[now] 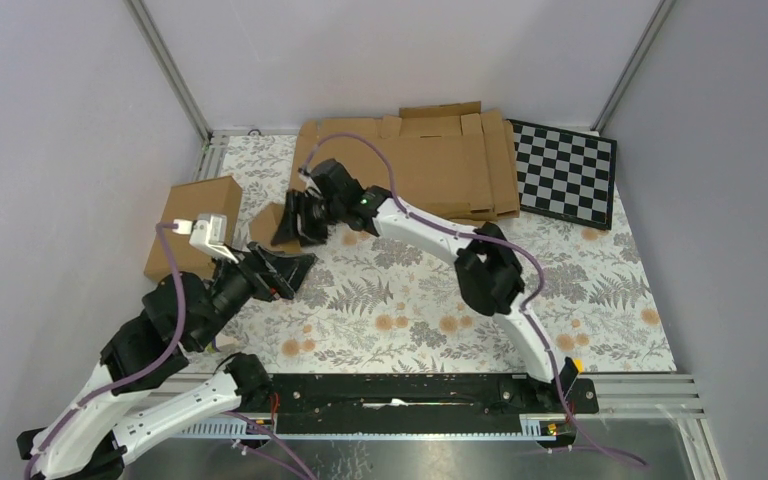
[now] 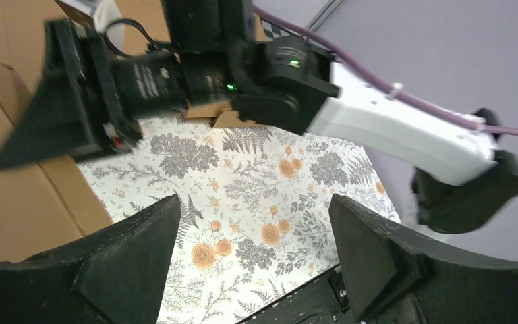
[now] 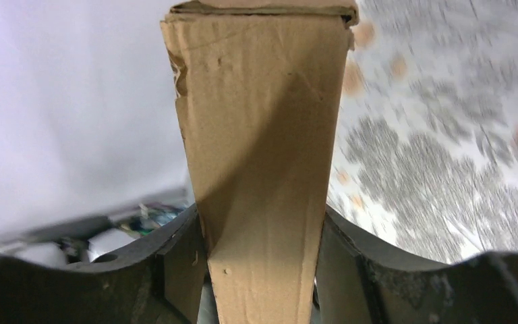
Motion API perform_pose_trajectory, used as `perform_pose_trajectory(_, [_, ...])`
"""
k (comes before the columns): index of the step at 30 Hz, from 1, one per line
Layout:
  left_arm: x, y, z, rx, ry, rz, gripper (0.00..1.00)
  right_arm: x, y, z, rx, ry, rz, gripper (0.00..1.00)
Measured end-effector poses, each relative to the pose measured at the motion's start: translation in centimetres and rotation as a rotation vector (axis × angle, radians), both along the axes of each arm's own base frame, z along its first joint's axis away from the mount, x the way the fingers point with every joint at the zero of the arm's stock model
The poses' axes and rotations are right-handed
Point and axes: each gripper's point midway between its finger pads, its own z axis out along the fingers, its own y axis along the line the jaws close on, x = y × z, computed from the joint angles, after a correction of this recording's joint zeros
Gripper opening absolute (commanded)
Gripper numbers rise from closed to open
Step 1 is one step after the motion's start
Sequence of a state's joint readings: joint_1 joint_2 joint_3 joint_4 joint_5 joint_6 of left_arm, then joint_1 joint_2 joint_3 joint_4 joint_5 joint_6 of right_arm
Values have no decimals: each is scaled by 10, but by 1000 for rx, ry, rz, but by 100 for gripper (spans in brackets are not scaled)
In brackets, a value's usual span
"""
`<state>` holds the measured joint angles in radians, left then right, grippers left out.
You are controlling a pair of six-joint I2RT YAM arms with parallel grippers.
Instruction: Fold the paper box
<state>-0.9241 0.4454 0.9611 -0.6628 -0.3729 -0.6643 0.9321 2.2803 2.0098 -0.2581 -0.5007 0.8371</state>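
From above: grips the box (image 1: 263, 224) in the right gripper (image 1: 295, 220), jaws part closed across it, with the carton (image 1: 192, 225) just past the fingertips. Hangs the left gripper (image 1: 285, 272) near and short of the box, spread wide, holding nothing

From the left wrist: shows own fingers (image 2: 128, 263) far apart, only flowered cloth (image 2: 256, 189) between them. Faces the right gripper ahead and above. Brown cardboard off to the fingers' left; cannot tell whether box or carton

From the right wrist: pinches a narrow end of the box between both pads (image 3: 175, 270), cardboard touching each and running straight out beyond the tips

Likely light and fairly stiff, giving way readily only along its creases. Corrugated walls, so apt to dent under a hard squeeze. Dry and matt, so little slip expected. Best taken across a doubled wall or firm edge close to a crease, leaving the tabbed flaps free for the open gripper to press over
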Motion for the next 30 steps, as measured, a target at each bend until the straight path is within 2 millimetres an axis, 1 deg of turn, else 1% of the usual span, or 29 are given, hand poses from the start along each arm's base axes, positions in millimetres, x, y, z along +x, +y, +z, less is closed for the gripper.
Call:
perform_pose_trajectory(1, [-1,1,4,-2,-7,1,87,8,7,4,34,-2,-14,45])
perform_pose_trajectory(2, [-1,3,8,-2,-13,1,87,18,16,9,65,10,-33,49])
perform_pose_trajectory(3, [-2,4,11,0,-17,1,87,33,33,21,135,3,-53,56])
perform_pose_trajectory(4, [-2,4,14,3,-20,1,87,47,51,34,211,-11,-70,66])
perform_pose_trajectory(5, [-2,4,16,7,-22,0,87,64,72,55,323,-36,-94,93])
perform_pose_trajectory(6, [-1,4,18,11,-23,0,87,72,84,68,403,-53,-110,99])
perform_pose_trajectory(7, [-1,4,21,13,-25,-1,87,82,95,83,502,-77,-139,99])
perform_pose_trajectory(8, [-1,4,23,16,-27,-1,87,87,101,90,563,-88,-164,99])
perform_pose_trajectory(9, [-1,4,24,19,-28,-2,87,90,105,94,607,-96,-187,99])
perform_pose_trajectory(11, [-1,4,27,18,-30,-2,87,92,110,84,620,-93,-220,99])
perform_pose_trajectory(13, [-1,4,27,20,-29,-1,87,87,112,66,577,-79,-234,99])
perform_pose_trajectory(14, [-1,4,26,22,-28,-1,87,83,109,51,532,-62,-240,99])
perform_pose_trajectory(16, [-1,4,26,22,-27,-1,87,75,101,32,461,-30,-238,99])
perform_pose_trajectory(17, [-1,4,26,21,-26,-1,87,72,97,27,440,-19,-233,99])
perform_pose_trajectory(19, [0,4,26,21,-25,0,87,68,84,25,414,4,-216,99])
perform_pose_trajectory(21, [1,2,24,23,-23,0,87,68,65,27,396,18,-208,99])
perform_pose_trajectory(22, [2,1,22,26,-19,0,87,67,52,28,384,20,-211,99])
perform_pose_trajectory(25, [7,-3,9,49,1,12,87,64,4,38,352,-13,-239,99])
perform_pose_trajectory(28, [15,-8,-8,96,35,32,88,52,-47,56,334,-79,-273,99])
perform_pose_trajectory(30, [23,-13,-22,144,66,53,91,38,-79,70,330,-130,-288,99])
